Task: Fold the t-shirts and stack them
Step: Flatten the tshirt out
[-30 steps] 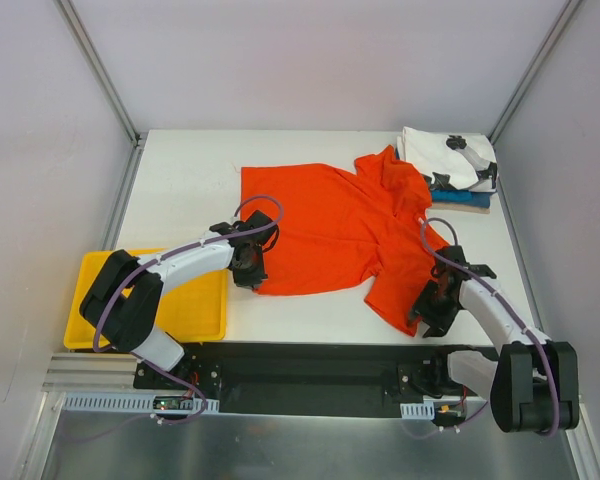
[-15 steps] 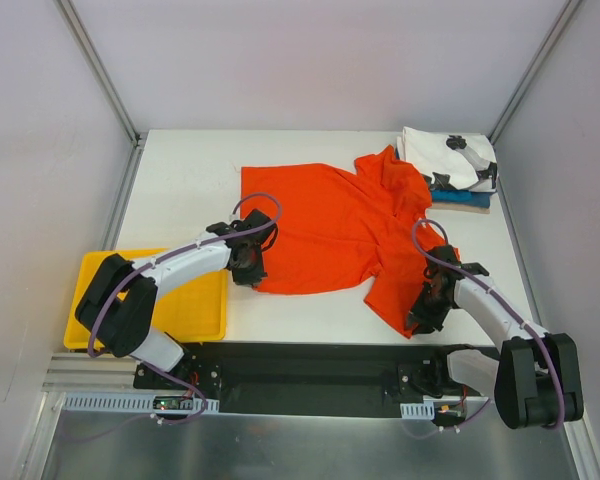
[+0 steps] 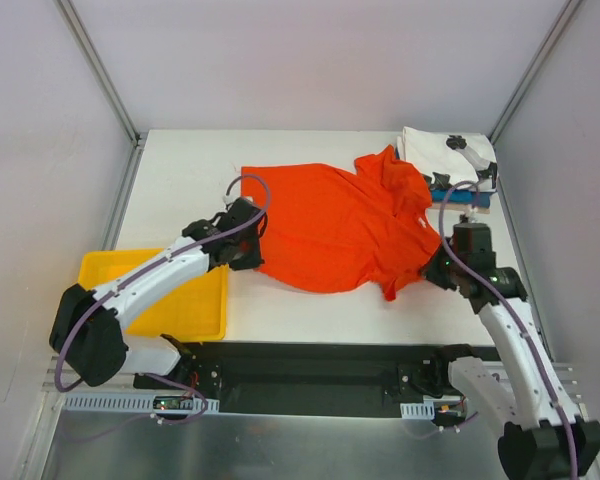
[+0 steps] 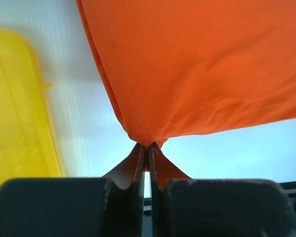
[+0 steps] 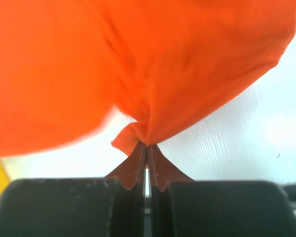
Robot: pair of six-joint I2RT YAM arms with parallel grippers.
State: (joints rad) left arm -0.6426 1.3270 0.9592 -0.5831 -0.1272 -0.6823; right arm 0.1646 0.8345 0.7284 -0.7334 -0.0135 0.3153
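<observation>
Your left hand [image 4: 147,148] and right hand [image 5: 147,146] pinch the limp, light orange-red t-shirt [image 3: 335,225] by its near hem corner and near sleeve; grip seams, since it sags.

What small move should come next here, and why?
Probably carry the near side away toward the far side to fold the orange shirt in half: the left pincer and right pincer each pinch a near corner, lifted off the table.

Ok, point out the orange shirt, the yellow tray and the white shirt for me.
orange shirt [image 3: 330,225], top external view, middle of its flat body.
yellow tray [image 3: 195,305], top external view, bare floor near its right wall.
white shirt [image 3: 430,150], top external view, plain left part of the folded cloth.
</observation>
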